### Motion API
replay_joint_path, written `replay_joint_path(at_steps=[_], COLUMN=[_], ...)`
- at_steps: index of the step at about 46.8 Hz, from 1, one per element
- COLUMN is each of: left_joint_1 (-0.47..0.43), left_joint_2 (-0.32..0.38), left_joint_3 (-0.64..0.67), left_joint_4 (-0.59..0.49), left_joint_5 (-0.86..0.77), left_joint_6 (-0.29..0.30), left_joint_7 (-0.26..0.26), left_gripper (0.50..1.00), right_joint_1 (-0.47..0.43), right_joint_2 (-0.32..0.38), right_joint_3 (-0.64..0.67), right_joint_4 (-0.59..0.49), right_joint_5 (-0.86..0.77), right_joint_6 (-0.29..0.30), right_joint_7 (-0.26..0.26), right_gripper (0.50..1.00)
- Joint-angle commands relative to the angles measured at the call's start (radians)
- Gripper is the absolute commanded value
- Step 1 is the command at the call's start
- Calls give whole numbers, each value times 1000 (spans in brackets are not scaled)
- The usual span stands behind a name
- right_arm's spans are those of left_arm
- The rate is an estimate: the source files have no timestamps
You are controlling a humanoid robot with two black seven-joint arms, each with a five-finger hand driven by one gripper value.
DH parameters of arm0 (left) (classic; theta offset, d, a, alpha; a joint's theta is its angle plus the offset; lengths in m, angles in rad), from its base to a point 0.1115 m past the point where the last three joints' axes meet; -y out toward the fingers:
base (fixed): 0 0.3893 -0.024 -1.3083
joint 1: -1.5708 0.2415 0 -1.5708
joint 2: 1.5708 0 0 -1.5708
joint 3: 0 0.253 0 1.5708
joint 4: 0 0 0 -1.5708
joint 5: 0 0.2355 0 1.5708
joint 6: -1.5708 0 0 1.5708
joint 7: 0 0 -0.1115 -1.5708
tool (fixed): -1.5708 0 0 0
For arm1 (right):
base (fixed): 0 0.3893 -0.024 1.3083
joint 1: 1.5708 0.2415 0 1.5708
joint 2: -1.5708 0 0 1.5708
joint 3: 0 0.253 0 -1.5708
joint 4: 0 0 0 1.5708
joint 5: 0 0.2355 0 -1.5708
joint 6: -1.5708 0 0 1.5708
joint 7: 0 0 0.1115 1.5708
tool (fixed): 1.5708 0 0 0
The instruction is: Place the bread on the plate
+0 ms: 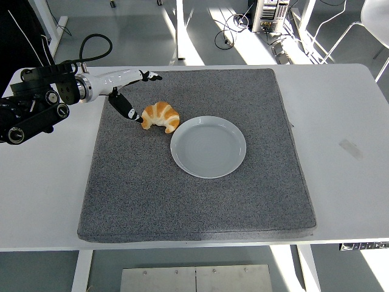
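My left hand (124, 91) hovers spread at the far left of the grey mat (194, 201), thumb tip just at the croissant's (160, 115) left end, other fingers past its far side. The white plate (208, 146) nearly touches the croissant's right end, so no room to pass between them. Mat in front of both lies bare, as does the table (346, 121) to the right
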Motion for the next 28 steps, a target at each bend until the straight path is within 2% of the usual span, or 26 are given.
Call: replay_joint_path(at_steps=[1, 12, 22, 28], left_joint_1=[1, 31, 49, 47], left_joint_2=[-11, -57, -139, -166], left_joint_3=[-1, 1, 2, 2], left_joint_4=[13, 25, 125, 159], left_joint_5=[-7, -5, -5, -5], left_joint_6=[0, 31, 34, 34], left_joint_7=[0, -3, -5, -36], left_gripper=[984, 983, 981, 981], right_joint_1=[0, 0, 0, 0], right_joint_2=[0, 0, 0, 0], right_joint_3=[0, 0, 0, 0], right_joint_4=[0, 0, 0, 0], right_joint_5=[0, 0, 0, 0], right_joint_6=[0, 0, 0, 0], right_joint_7=[-1, 1, 1, 1], right_gripper=[1000, 1000, 1000, 1000])
